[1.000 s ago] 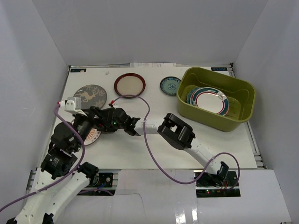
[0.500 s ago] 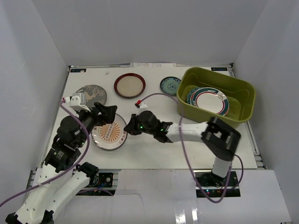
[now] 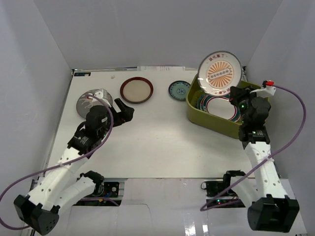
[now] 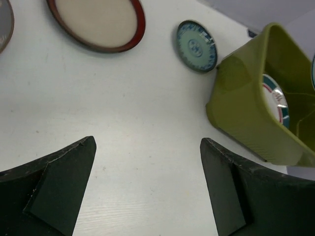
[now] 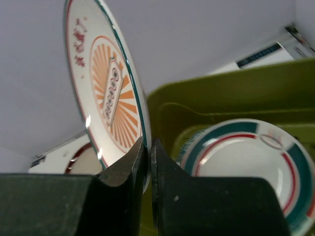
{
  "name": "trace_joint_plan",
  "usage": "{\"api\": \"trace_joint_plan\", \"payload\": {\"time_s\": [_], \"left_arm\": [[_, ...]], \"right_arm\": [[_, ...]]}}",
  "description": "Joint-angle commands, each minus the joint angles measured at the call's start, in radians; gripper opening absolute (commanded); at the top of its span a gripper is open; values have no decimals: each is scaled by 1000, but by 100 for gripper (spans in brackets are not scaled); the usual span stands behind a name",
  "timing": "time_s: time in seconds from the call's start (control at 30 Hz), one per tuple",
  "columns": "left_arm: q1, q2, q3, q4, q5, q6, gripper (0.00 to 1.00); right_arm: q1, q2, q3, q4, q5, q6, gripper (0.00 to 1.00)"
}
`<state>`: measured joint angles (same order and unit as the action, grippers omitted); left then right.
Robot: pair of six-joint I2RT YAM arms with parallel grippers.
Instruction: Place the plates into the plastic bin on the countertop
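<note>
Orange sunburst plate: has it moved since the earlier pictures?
Yes. The orange sunburst plate went right, from near the deer plate to over the plastic bin.

Left arm (image 3: 61,164) and right arm (image 3: 261,162): white tubular links joined by bulky black joint housings (image 3: 273,219). A purple cable (image 3: 301,123) runs loose alongside each arm. The right arm's cable ends in a white, red-tipped plug (image 3: 268,84) at the wrist. Left end effector (image 4: 146,147) and right end effector (image 5: 147,147): black, each with two matte, wedge-shaped fingers (image 4: 59,191) with flat inner faces.
</note>
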<state>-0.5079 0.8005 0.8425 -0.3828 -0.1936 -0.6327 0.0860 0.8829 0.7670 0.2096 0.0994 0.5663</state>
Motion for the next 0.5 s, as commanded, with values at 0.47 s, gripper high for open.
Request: {"api": "trace_joint_plan", "payload": {"time_s": [0.47], "left_arm": [[275,295,-123,94,-56,-317,97]], "right_arm": [[-356,240,-139,-19,-316,4,41]]}}
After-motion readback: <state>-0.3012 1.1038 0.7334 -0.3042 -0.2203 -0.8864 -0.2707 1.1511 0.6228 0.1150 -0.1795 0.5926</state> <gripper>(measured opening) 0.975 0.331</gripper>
